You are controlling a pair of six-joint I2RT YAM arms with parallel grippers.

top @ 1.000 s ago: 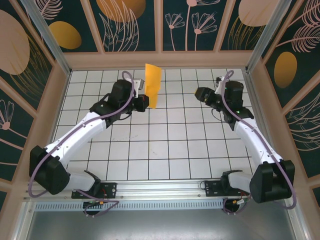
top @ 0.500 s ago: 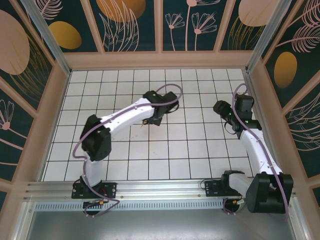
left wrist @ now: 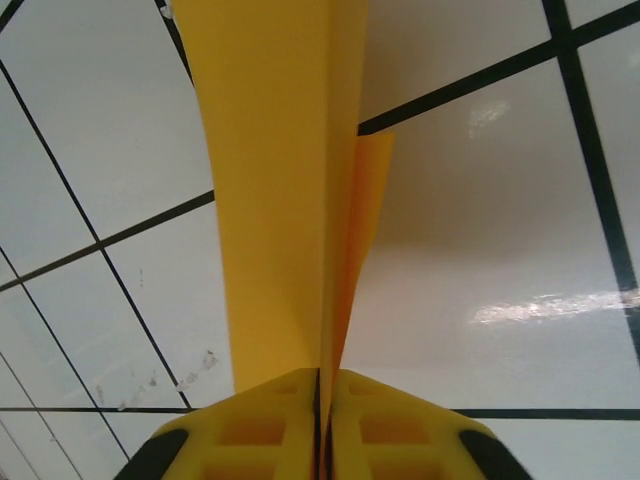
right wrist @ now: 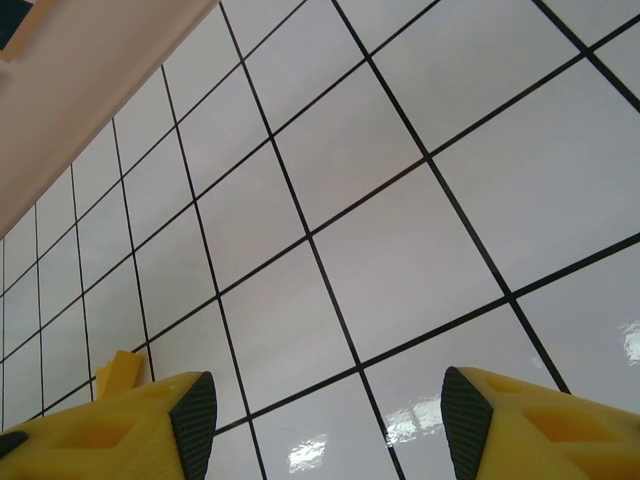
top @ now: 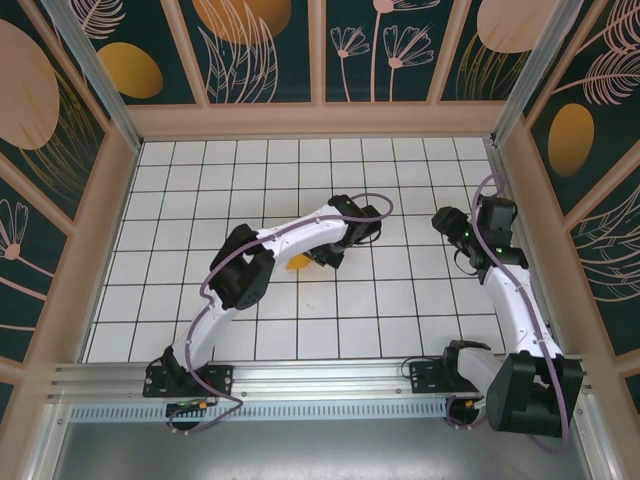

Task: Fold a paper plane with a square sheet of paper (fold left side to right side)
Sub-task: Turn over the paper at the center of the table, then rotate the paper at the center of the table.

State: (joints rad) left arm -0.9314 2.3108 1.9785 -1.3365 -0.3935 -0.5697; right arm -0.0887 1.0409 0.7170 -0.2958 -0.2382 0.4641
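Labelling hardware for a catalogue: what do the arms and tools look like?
The left arm and right arm have white rounded links, black joints and a looping mauve cable. The left tool and right tool have yellow fingers with black pads.

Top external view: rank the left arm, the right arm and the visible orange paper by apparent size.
1-2. left arm and right arm: too alike to rank, though the left is stretched out further.
3. orange paper: a small sliver showing beside the left arm.

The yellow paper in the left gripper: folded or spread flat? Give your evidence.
Folded: layered flaps of the paper meet along a crease, pinched in the left gripper.
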